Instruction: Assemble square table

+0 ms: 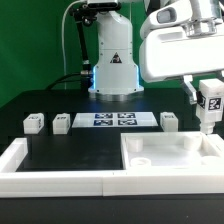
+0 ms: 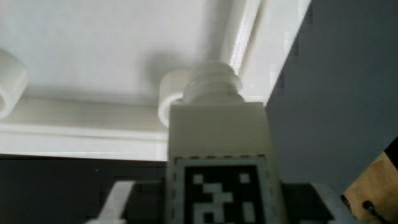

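The square table slab [image 1: 165,157] lies flat at the exterior view's front right, a large white square with raised rims and corner holes. My gripper [image 1: 207,100] is shut on a white tagged leg [image 1: 209,104] and holds it upright over the slab's near right corner. In the wrist view the leg [image 2: 217,130] points from my gripper [image 2: 222,208] down towards the slab [image 2: 107,45], and its round tip is still above a corner hole by the rim. Three more leg blocks lie on the black surface, two at the left [image 1: 33,122] [image 1: 60,123] and one at the right [image 1: 168,120].
The marker board [image 1: 113,120] lies in front of the robot base [image 1: 113,60]. A long white rail [image 1: 55,180] borders the black surface at the front and left. Another round boss [image 2: 9,88] shows on the slab beside the leg tip.
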### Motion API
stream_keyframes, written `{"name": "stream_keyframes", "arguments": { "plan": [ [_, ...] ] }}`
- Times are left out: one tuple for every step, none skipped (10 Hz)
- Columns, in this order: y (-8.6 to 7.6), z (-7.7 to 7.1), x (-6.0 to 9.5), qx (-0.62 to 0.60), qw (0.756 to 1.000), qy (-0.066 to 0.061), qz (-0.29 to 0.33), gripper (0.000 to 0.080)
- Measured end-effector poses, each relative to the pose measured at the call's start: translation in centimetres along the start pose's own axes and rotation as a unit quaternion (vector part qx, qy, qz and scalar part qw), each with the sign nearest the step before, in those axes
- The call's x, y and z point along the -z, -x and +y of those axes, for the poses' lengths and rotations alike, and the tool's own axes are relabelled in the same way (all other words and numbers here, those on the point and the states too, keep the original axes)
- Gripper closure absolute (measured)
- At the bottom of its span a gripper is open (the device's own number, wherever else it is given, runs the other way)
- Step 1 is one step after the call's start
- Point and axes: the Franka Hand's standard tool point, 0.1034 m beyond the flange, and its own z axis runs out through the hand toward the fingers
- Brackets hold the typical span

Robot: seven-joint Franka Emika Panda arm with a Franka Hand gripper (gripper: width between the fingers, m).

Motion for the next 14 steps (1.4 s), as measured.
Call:
{"name": "stream_keyframes", "arguments": {
  "plan": [
    [0.0, 0.0, 0.0, 0.000, 1.000, 0.000, 0.000, 0.0512],
    [0.0, 0.1, -0.2, 0.002, 1.000, 0.000, -0.001, 0.0512],
    [-0.4, 0.8, -1.0, 0.009, 1.000, 0.001, -0.002, 0.0512],
    [-1.8, 1.2, -1.6, 0.007, 1.000, 0.000, 0.001, 0.0512],
    [-2.7, 1.6, -1.7, 0.008, 1.000, 0.001, 0.007, 0.0512],
    [-2.7, 1.8, -2.2, 0.007, 1.000, 0.001, 0.006, 0.0512],
    [-2.6, 1.8, -2.9, 0.006, 1.000, 0.000, 0.003, 0.0512],
    [-2.7, 1.7, -3.4, 0.005, 1.000, -0.001, 0.003, 0.0512],
    [-2.6, 1.6, -4.0, 0.004, 1.000, -0.001, 0.002, 0.0512],
    [-2.6, 1.4, -4.6, 0.004, 1.000, -0.002, 0.005, 0.0512],
    [-2.6, 1.0, -4.9, 0.004, 1.000, -0.003, 0.005, 0.0512],
    [-2.5, 1.0, -5.0, 0.004, 1.000, -0.003, 0.005, 0.0512],
    [-2.5, 1.1, -5.0, 0.005, 1.000, -0.003, 0.005, 0.0512],
    [-2.2, 1.1, -5.3, 0.005, 1.000, -0.002, 0.003, 0.0512]
  ]
}}
